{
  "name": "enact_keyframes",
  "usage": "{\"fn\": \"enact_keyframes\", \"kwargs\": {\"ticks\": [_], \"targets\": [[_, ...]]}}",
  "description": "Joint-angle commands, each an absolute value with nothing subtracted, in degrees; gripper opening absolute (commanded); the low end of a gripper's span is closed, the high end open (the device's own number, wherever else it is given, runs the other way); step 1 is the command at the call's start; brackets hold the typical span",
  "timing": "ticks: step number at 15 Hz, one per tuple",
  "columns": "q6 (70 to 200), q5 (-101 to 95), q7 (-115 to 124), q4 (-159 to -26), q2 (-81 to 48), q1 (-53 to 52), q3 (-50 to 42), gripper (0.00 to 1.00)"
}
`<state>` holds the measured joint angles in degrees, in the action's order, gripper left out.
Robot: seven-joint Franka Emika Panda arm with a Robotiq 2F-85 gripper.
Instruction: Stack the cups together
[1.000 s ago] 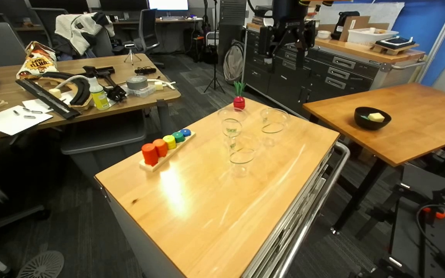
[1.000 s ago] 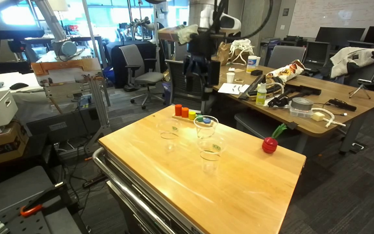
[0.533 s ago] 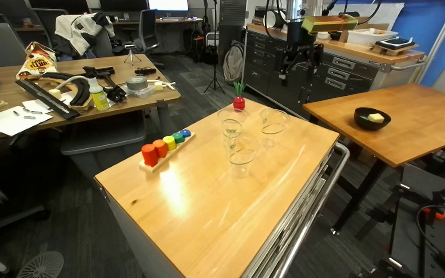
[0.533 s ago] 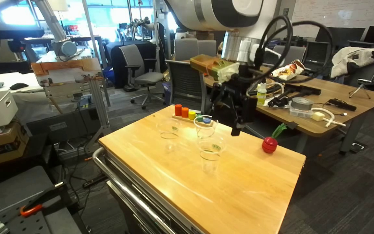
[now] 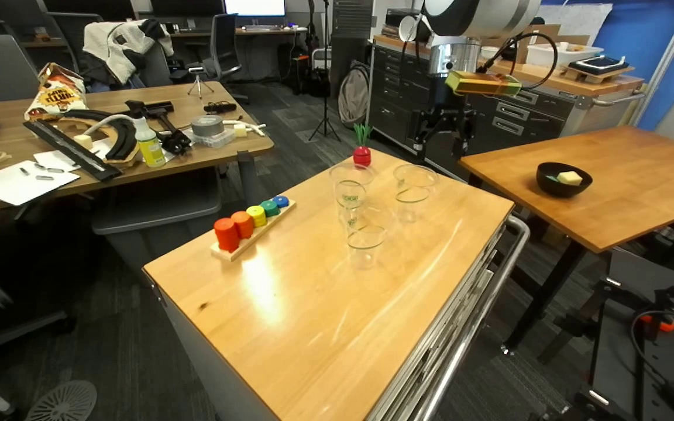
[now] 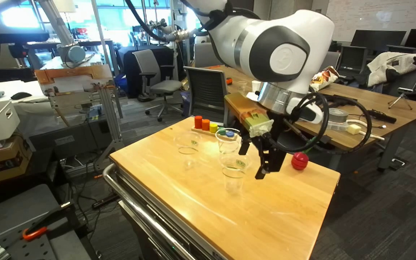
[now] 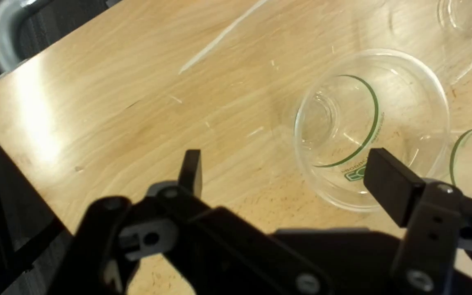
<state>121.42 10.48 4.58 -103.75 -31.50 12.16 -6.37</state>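
Three clear cups stand upright and apart on the wooden cart top. In both exterior views, the cup closest to my gripper has a green band. Another cup stands near the blocks, and a third cup stands nearer the handle side. My gripper is open and empty, above the cart beside the closest cup. In the wrist view, that cup lies partly behind the right finger of my gripper; the other cups are cut off at the right edge.
A red radish toy stands at the cart's edge. A row of coloured blocks lies along one side. A metal handle runs along the opposite edge. A black bowl sits on a separate table.
The arm has come down from high up, lowering the gripper towards the cart top near the closest cup. In an exterior view it also moved right. The cups have not moved.
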Motion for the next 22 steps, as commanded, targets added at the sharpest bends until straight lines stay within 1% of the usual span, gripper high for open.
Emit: {"fn": "enact_keyframes", "kwargs": {"ticks": [1, 3, 4, 5, 6, 8, 11, 12, 14, 15, 17, 18, 22], "targets": [[120.3, 13.2, 2.9, -100.5, -34.7, 13.1, -5.2, 1.00], [120.2, 13.8, 2.9, -100.3, -35.5, 13.0, -5.0, 0.99], [120.0, 14.0, 2.8, -100.2, -35.8, 13.1, -4.8, 0.74], [120.2, 14.2, 3.1, -100.2, -36.1, 13.0, -4.8, 0.74], [120.1, 14.6, 3.1, -100.1, -36.2, 13.1, -4.7, 0.70], [119.1, 16.0, 3.8, -100.0, -36.5, 13.3, -4.5, 0.53], [120.5, 17.7, 4.6, -100.7, -36.6, 13.1, -4.6, 0.31], [120.7, 18.2, 5.2, -100.9, -36.6, 13.0, -4.7, 0.21], [121.4, 19.1, 6.0, -101.1, -36.3, 12.8, -4.8, 0.08], [121.6, 19.2, 6.3, -101.2, -36.1, 12.7, -4.9, 0.08], [120.7, 19.6, 7.0, -101.1, -35.9, 12.6, -4.9, 0.03], [120.4, 20.0, 7.1, -101.0, -35.7, 12.7, -4.8, 0.07], [118.3, 21.3, 8.7, -100.1, -34.4, 12.8, -4.9, 0.09]]}}
